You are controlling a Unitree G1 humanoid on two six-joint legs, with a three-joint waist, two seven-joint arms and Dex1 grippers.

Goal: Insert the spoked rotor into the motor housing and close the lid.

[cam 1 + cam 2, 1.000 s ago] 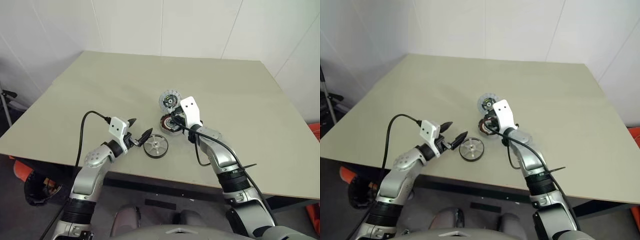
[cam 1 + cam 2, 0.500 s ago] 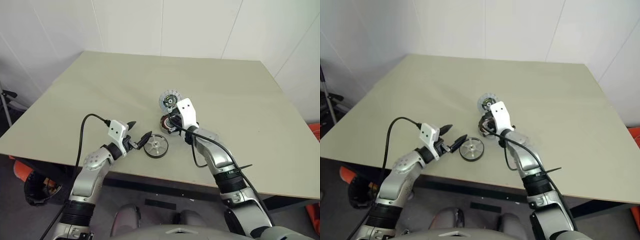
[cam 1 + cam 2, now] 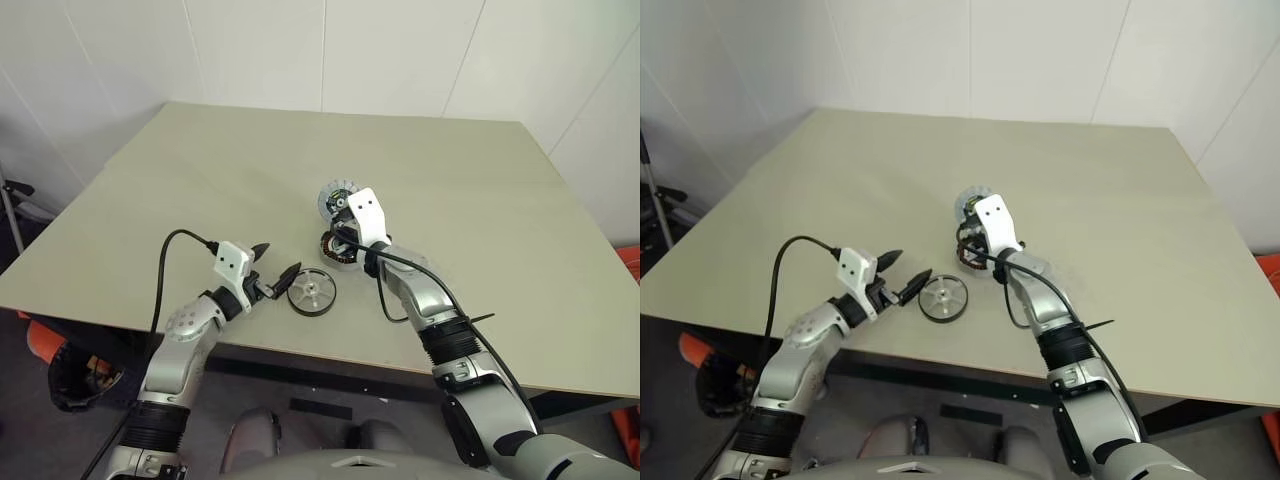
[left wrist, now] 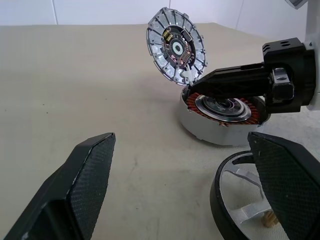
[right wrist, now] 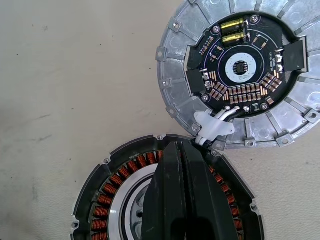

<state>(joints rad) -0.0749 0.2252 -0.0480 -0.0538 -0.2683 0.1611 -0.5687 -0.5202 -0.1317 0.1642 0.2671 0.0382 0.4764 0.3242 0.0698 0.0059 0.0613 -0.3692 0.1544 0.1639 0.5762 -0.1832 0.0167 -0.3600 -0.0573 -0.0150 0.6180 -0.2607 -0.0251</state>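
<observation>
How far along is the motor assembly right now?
Nothing is assembled yet. The spoked rotor lies on the table beside the open left claw. The shut right claw sits over the motor housing, and the lid stands open. Inserting the rotor and closing remain.

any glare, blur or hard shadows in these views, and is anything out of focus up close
Head views: even, soft light, no glare on the table. Left wrist view: the left gripper's fingers loom large and slightly soft, while the lid and motor housing are sharp. Right wrist view: crisp, only a faint shadow beside the housing.
</observation>
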